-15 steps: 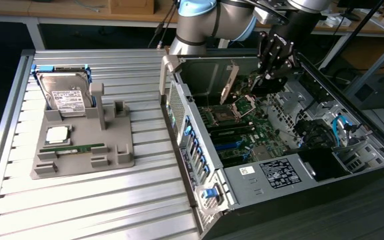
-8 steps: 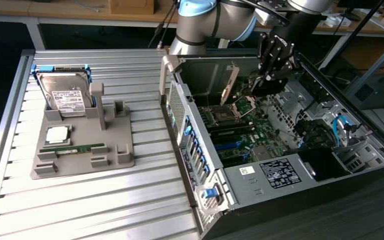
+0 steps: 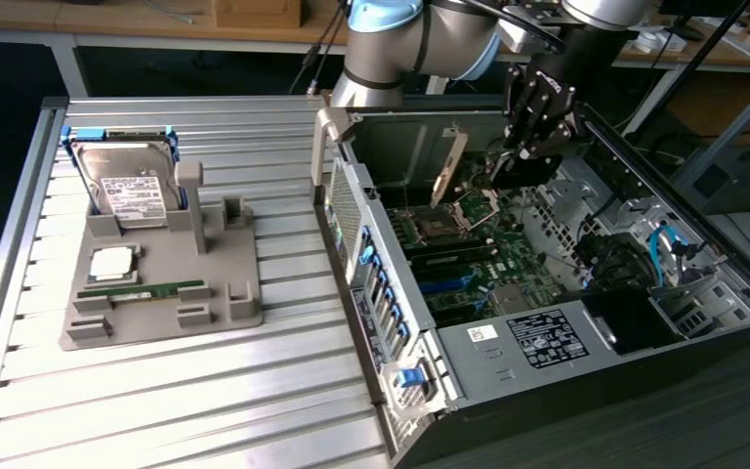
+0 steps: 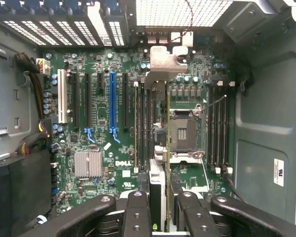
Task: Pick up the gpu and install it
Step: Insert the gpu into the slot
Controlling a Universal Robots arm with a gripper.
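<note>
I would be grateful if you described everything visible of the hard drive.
The hard drive is a boxy silver metal unit with a white label on its face and blue strips along its sides. It stands on end, leaning back, in a slot of the grey holder on the slatted table, at the exterior view's left.

A robotics lab: a Universal Robots arm [image 3: 401, 39] reaches into an open Dell computer tower [image 3: 375, 244] on a slatted aluminium table [image 3: 153, 391], beside a grey parts fixture [image 3: 153, 303]; wooden workbenches [image 3: 114, 20] stand behind.
</note>
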